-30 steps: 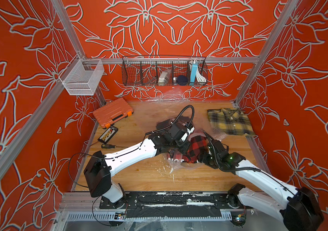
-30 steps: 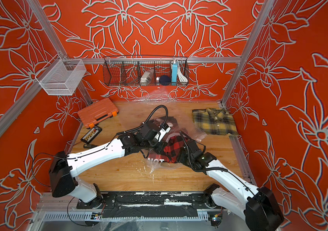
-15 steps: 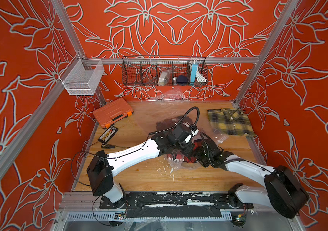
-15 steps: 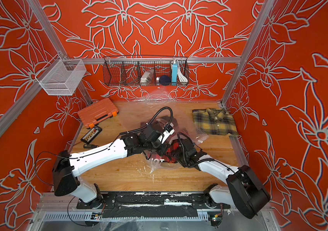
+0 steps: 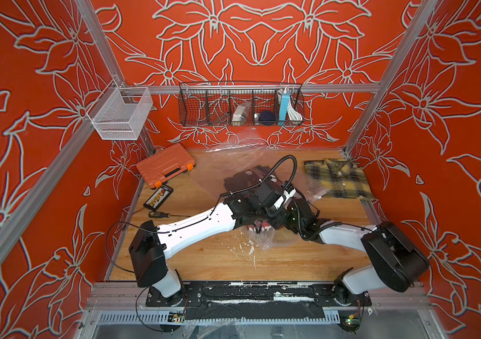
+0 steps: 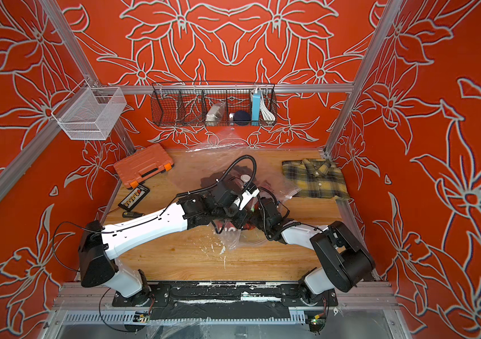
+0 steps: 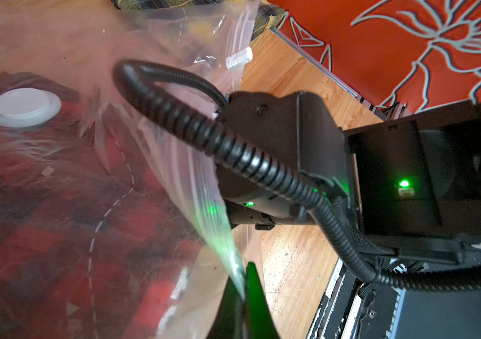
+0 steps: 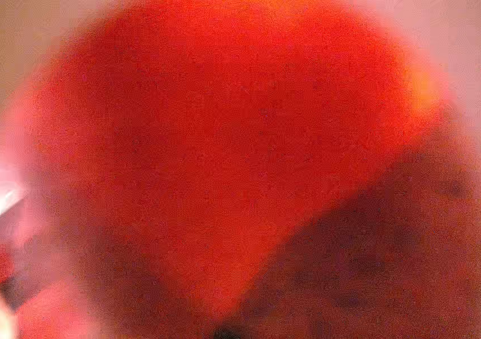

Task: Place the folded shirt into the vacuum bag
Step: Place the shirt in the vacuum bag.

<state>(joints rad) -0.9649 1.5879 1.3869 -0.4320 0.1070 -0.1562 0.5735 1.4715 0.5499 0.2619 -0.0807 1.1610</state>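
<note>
The vacuum bag (image 5: pixel 262 242) lies crumpled mid-table, its white valve cap (image 7: pixel 23 107) and slider clip (image 7: pixel 239 57) clear in the left wrist view. The folded shirt (image 7: pixel 66 234), red and black plaid, lies inside the bag under the clear plastic. My left gripper (image 7: pixel 245 283) is shut on the bag's zip-strip edge and holds it lifted. My right gripper (image 5: pixel 286 217) reaches into the bag mouth beneath the left wrist, with its fingers hidden. The right wrist view is only blurred red fabric (image 8: pixel 218 132) pressed close. Whether cloth sits between those jaws I cannot tell.
A second folded shirt (image 5: pixel 337 180), yellow plaid, lies at the back right. An orange tool case (image 5: pixel 165 164), a bit set (image 5: pixel 158 198) and a screwdriver (image 5: pixel 163 214) lie along the left side. A black wire basket (image 5: pixel 240 107) and a white mesh basket (image 5: pixel 119 114) hang on the walls.
My right arm pushed left, deeper into the bag mouth, its elbow swinging left and toward the back of the table. The red shirt, exposed a second ago, is now mostly hidden. The left gripper kept its hold.
</note>
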